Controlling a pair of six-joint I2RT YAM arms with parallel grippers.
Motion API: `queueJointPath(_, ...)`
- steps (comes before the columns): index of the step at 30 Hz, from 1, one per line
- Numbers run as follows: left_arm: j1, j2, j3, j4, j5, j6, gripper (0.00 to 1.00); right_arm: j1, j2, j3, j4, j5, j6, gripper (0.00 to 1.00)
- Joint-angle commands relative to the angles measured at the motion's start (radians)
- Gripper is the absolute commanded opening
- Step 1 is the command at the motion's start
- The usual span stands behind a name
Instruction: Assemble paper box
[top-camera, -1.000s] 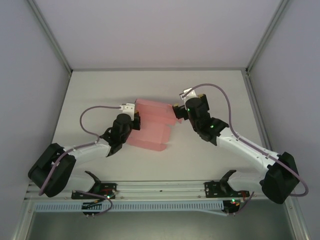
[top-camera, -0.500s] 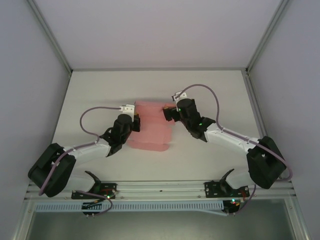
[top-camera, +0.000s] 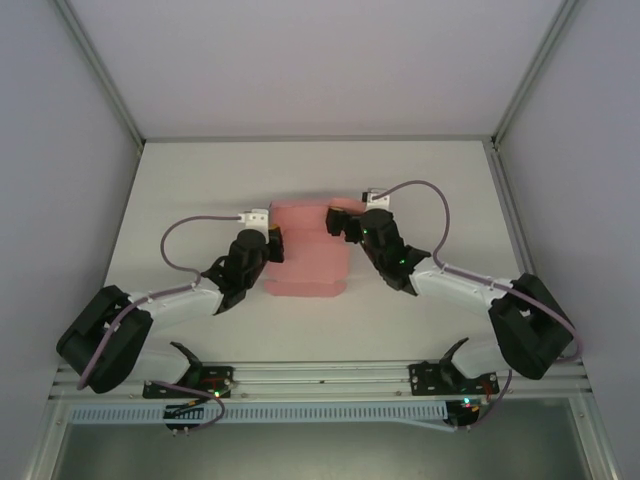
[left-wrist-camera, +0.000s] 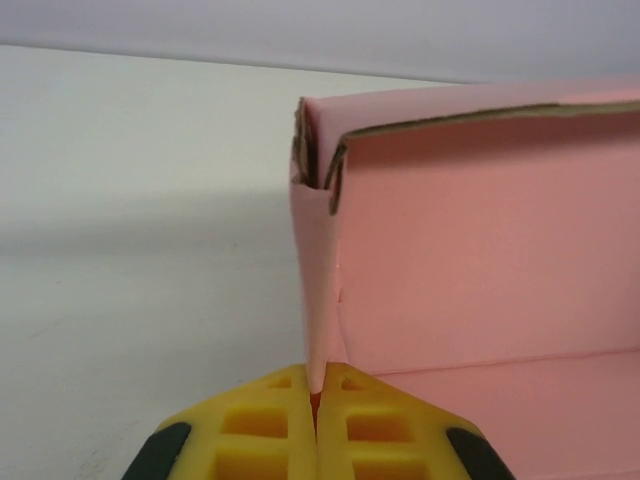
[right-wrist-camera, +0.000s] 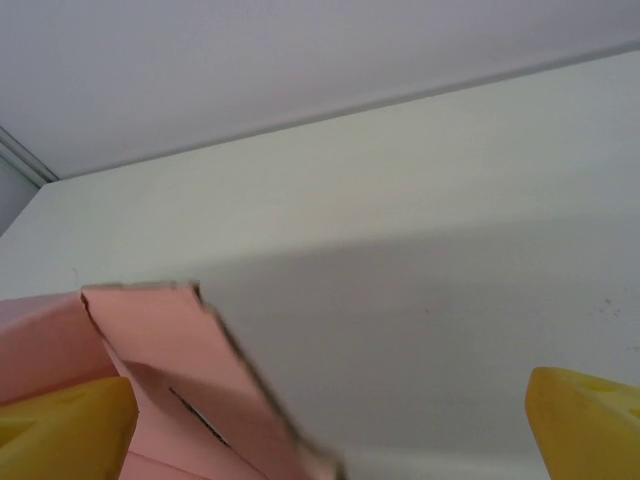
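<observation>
Wall of the paper box (top-camera: 305, 262) is sitting clamped in your left gripper (left-wrist-camera: 316, 388) at nine o'clock. Your right gripper (top-camera: 340, 222) is gaping open at two o'clock.

The pink box (top-camera: 305, 255) stands mid-table (top-camera: 430, 170), flanked by the left gripper (top-camera: 272, 245) on its left and the right gripper (top-camera: 340, 222) at its far right corner. Bare table lies open beyond and before it. Walls (top-camera: 60, 150) close left, right and far.
</observation>
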Motion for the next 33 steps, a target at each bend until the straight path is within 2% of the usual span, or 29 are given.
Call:
queueJointPath(1, -0.008, -0.026, 0.013, -0.043, -0.071, -0.041, 0.00, 0.005, -0.090, 0.001, -0.175, 0.039, 0.044, 1.00)
queueJointPath(6, -0.002, -0.057, 0.022, -0.064, -0.072, -0.043, 0.00, 0.002, -0.161, -0.013, -0.481, 0.127, 0.126, 1.00)
queueJointPath(10, 0.000, -0.065, 0.034, -0.078, -0.072, -0.032, 0.00, -0.004, -0.143, -0.027, -0.555, 0.129, 0.136, 1.00)
queueJointPath(16, -0.001, -0.077, 0.036, -0.089, -0.066, -0.032, 0.00, -0.037, -0.081, -0.031, -0.538, 0.171, 0.135, 1.00)
queueJointPath(24, 0.000, -0.078, 0.044, -0.101, -0.060, -0.041, 0.00, -0.052, 0.046, 0.011, -0.437, 0.032, 0.091, 1.00)
queueJointPath(33, 0.000, -0.059, 0.047, -0.101, -0.052, -0.033, 0.00, -0.043, 0.032, 0.026, -0.329, -0.038, 0.018, 1.00)
